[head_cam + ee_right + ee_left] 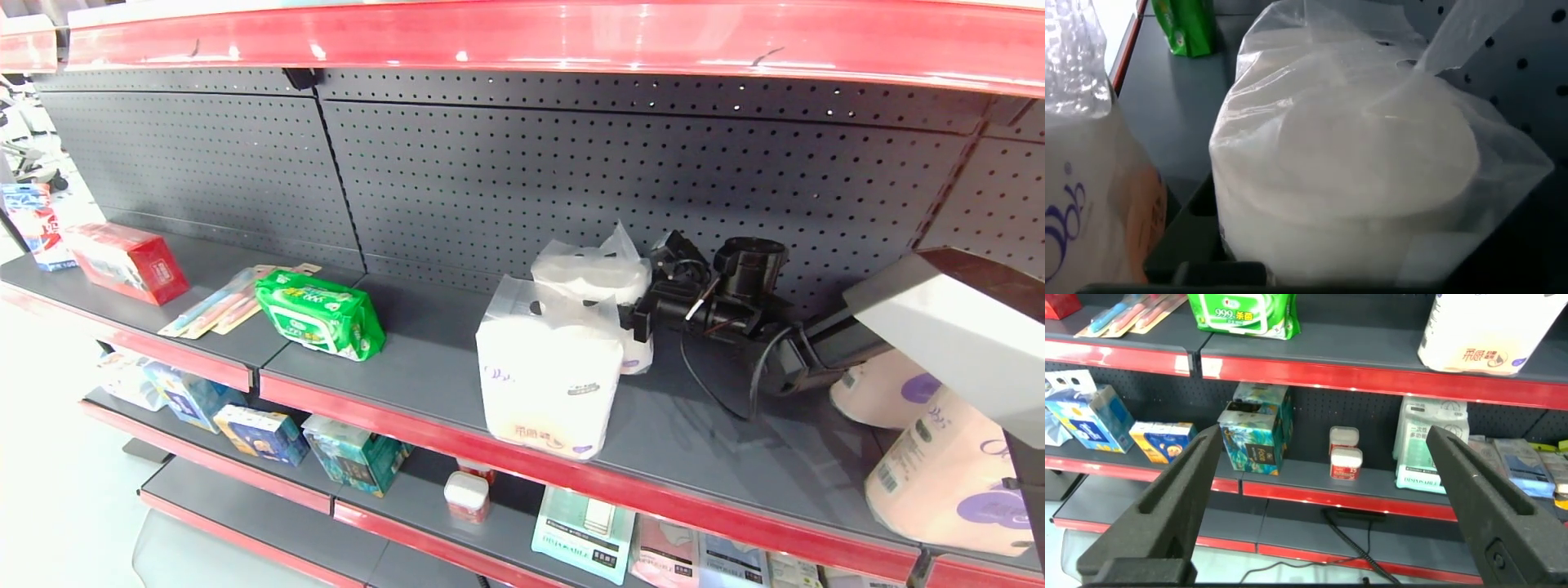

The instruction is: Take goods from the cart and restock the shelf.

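Clear-bagged pack of white rolls (592, 273) (1347, 163) is upright just above the grey shelf (424, 359), toward the pegboard back (571, 171). Right gripper (641, 318) sits hard against the pack's side. Whether it is clamping the pack or loose on it, cannot tell: the bag hides the contact. From the right wrist, the pack is directly ahead of the gripper and very near.

A second pack of paper (545, 380) (1078, 188) (1482, 331) stands at the shelf's front lip, just beside the bagged pack and in front of it.

Same shelf, well apart from the right gripper: green wipes pack (320, 314) (1192, 24) (1243, 312), then toothbrush cards (220, 300) (1123, 312), then a red box (126, 261). On the other side of the arm, pink-wrapped packs (939, 474) near the front edge.

Left gripper (1323, 433) hangs low before the shelving. Its fingers (1167, 514) are spread wide, nothing between them. Beyond the fingertips, on the lower shelf: a small red-and-white jar (1345, 453) (467, 496) roughly centred between the fingers, a teal box (1256, 429) (359, 457) near one finger, a pale green packet (1425, 445) (584, 535) near the other. Blue and yellow box (1163, 441) lies past the teal box.
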Motion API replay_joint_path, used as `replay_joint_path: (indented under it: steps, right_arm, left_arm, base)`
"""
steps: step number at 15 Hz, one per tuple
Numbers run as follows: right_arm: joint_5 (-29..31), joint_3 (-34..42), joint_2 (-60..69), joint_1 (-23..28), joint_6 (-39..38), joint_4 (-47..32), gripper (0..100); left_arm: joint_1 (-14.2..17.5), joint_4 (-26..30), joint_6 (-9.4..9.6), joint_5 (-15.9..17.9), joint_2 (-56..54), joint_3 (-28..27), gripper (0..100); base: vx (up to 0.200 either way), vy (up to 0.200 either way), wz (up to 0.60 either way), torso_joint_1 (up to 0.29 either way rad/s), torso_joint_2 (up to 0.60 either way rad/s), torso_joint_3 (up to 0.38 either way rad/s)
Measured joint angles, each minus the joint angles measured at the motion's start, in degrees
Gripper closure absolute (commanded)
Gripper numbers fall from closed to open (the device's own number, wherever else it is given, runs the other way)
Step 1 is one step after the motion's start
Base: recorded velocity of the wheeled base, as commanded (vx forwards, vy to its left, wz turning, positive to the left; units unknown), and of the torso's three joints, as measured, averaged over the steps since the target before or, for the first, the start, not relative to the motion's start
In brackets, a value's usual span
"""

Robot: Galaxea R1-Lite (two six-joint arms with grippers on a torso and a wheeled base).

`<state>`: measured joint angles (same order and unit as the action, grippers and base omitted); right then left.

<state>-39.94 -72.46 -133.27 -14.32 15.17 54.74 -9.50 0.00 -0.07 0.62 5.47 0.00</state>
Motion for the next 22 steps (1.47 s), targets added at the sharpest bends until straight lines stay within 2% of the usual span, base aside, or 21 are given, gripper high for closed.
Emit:
replay_joint_path:
  steps: [8,15,22]
  right_arm:
    - [-2.1,5.3,1.2,2.3,3.5,0.0,100]
    - [-5.1,4.8,1.0,0.9,2.8,0.0,100]
    - [-4.8,4.3,0.3,1.2,2.8,0.1,100]
  left_arm:
    - [0.0,0.0,0.00,0.0,0.0,0.0,0]
    - [0.0,0.0,0.00,0.0,0.0,0.0,0]
    - [0.0,0.0,0.00,0.0,0.0,0.0,0]
  base:
    - [0.000,0.000,0.00,0.000,0.00,0.000]
    - [0.000,0.000,0.00,0.000,0.00,0.000]
    - [0.000,0.000,0.00,0.000,0.00,0.000]
